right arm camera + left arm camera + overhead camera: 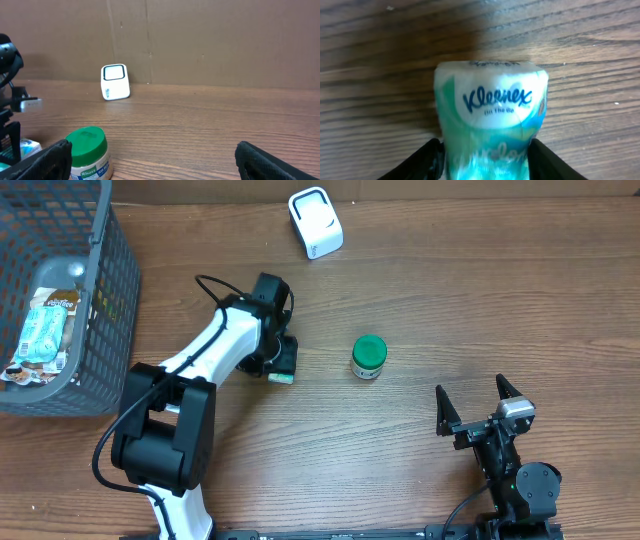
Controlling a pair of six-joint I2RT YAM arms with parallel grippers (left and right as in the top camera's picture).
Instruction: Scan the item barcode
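The left tool (487,152) clasped a Kleenex tissue pack (492,110) by its sides on the surface (450,300). The right tool (471,390) stood wide open, empty.

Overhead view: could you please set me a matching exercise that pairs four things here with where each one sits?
Things:
1. Kleenex pack
2. green-lidded jar
3. white scanner
4. grey basket

Places:
A. at the far edge of the table
B. at the table's left end
C. between the fingers of the left claw
D. mid-table, standing alone

Pairs: 1-C, 2-D, 3-A, 4-B
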